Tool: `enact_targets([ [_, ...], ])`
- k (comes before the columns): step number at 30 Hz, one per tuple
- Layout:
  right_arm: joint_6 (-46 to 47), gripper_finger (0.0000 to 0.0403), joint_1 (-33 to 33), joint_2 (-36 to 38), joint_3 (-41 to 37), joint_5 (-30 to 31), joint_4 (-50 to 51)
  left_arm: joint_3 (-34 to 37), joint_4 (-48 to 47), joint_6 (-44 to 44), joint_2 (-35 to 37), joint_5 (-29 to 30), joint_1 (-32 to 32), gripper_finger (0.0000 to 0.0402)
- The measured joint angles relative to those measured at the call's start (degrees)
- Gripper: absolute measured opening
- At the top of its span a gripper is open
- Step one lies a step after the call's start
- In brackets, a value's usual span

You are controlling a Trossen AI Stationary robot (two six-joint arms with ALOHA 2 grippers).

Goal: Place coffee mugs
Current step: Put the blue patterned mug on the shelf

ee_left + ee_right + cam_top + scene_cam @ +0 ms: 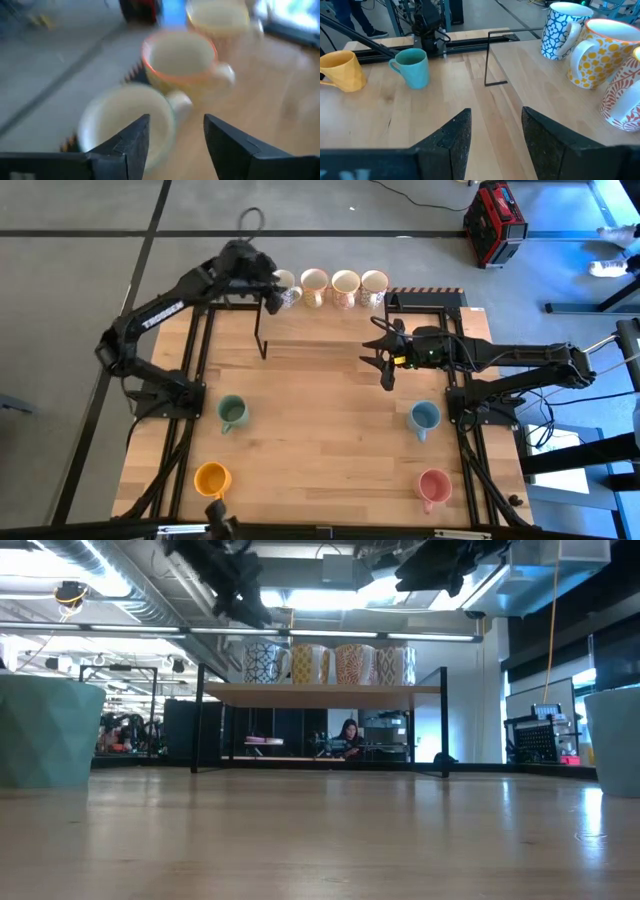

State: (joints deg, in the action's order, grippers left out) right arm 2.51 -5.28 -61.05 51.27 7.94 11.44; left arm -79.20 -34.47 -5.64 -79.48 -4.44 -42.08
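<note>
Four white patterned mugs stand upright in a row on a raised shelf (320, 691) at the table's far edge: (289, 292), (314, 286), (345, 286), (374, 285). On the tabletop stand the green mug (233, 413), orange mug (212, 478), light blue mug (424, 418) and pink mug (434, 486). My left gripper (272, 300) is open and hovers over the left end of the row, with the nearest white mug (122, 125) just beyond its fingers. My right gripper (385, 367) is open above the table's middle and holds nothing.
The shelf rests on thin black legs (262, 330), with open space beneath it (320, 730). Black arm mounts (185, 395) (480, 405) flank the table. A red case (494, 220) sits on the floor beyond the table. A person sits far back in the room (349, 737).
</note>
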Motion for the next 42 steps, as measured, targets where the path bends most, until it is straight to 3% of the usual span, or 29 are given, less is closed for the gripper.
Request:
enact_targets([
  [6, -0.1, 0.0166, 0.0, 0.0, 0.0, 0.0, 2.1, -15.6, -15.2, 0.6, -10.1, -0.3, 1.0, 0.0182],
  [11, -0.1, 0.0166, 0.0, 0.0, 0.0, 0.0, 3.0, -21.9, -20.4, 0.6, -14.9, 0.3, 0.8, 0.0182],
  [28, -1.4, 0.0166, 0.0, 0.0, 0.0, -1.6, 3.7, -22.2, -24.6, -2.8, -19.2, 2.1, 0.5, 0.0175],
  [42, -1.5, 0.0166, 0.0, 0.0, 0.0, -1.5, 3.7, -22.2, -25.0, -11.2, -19.2, 0.4, 0.4, 0.0045],
])
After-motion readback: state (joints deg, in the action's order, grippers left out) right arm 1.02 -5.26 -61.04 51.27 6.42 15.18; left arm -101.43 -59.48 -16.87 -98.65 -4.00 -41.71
